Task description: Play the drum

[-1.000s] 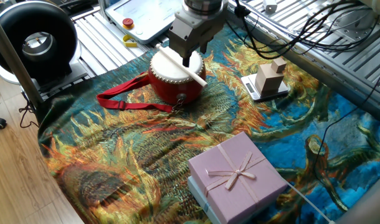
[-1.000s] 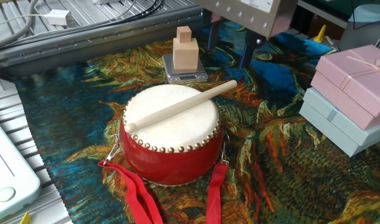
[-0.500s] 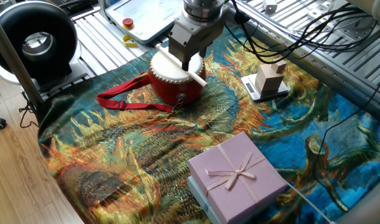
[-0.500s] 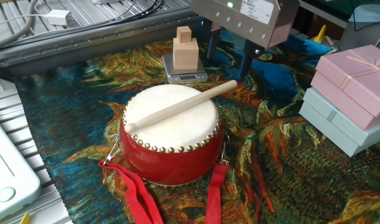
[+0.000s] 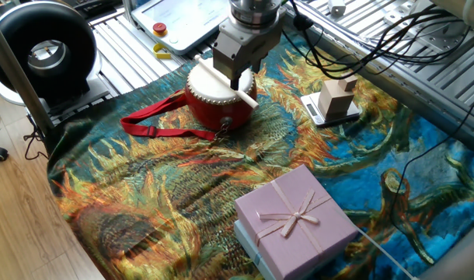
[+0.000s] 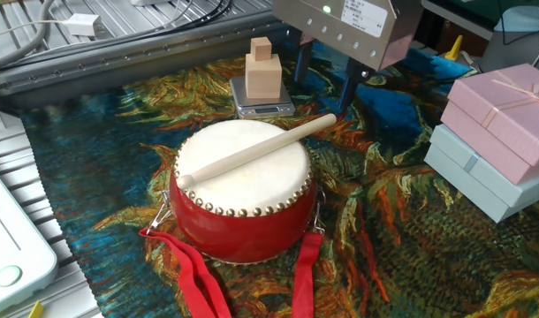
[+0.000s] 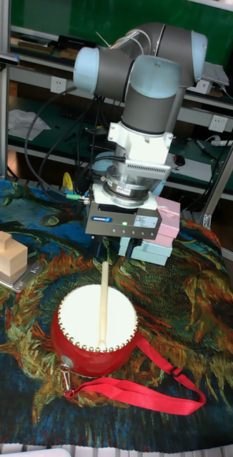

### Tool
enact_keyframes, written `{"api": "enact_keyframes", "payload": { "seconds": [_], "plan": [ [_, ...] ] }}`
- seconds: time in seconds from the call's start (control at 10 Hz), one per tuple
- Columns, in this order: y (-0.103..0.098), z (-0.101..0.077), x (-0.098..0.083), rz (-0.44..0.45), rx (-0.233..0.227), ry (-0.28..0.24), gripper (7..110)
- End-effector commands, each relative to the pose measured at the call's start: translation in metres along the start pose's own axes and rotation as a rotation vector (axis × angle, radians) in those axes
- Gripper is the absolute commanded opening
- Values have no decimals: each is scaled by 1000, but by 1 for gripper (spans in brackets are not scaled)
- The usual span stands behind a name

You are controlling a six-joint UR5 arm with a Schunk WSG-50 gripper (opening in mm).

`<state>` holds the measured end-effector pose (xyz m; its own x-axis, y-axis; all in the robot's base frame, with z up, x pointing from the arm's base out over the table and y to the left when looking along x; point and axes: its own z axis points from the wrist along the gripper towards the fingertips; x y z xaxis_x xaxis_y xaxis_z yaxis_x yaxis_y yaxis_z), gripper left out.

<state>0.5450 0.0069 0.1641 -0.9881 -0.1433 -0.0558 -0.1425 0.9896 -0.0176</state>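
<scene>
Centrally on the surface, spread with a painterly swirl-patterned cloth (image 6: pixel 119 168), sits the drum (image 6: pixel 243 203), a squat round body of glossy red with a smooth cream skin pinned by a ring of brass studs and a red woven strap (image 5: pixel 155 124) trailing flat beside it. Across that skin lies a pale, slender wooden drumstick (image 6: pixel 256 150), its far end reaching out past the rim to where the gripper (image 6: pixel 327 78) hovers, its dark fingers (image 6: pixel 351 84) apart and straddling the stick's tip without touching it. Nearby, a stepped wooden block (image 6: pixel 262 69) rests on a small flat scale (image 6: pixel 261 106), while a lilac gift box (image 5: pixel 295 218) tied with a ribbon bow is stacked on a pale blue box (image 6: pixel 468 172).
</scene>
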Motion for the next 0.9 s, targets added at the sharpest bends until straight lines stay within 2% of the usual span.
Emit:
{"api": "enact_keyframes", "payload": {
  "seconds": [0.0, 0.8],
  "plan": [
    [1, -2, 3, -11, -14, 4, 66],
    [8, 0, 1, -9, -47, -14, 66]
  ]
}}
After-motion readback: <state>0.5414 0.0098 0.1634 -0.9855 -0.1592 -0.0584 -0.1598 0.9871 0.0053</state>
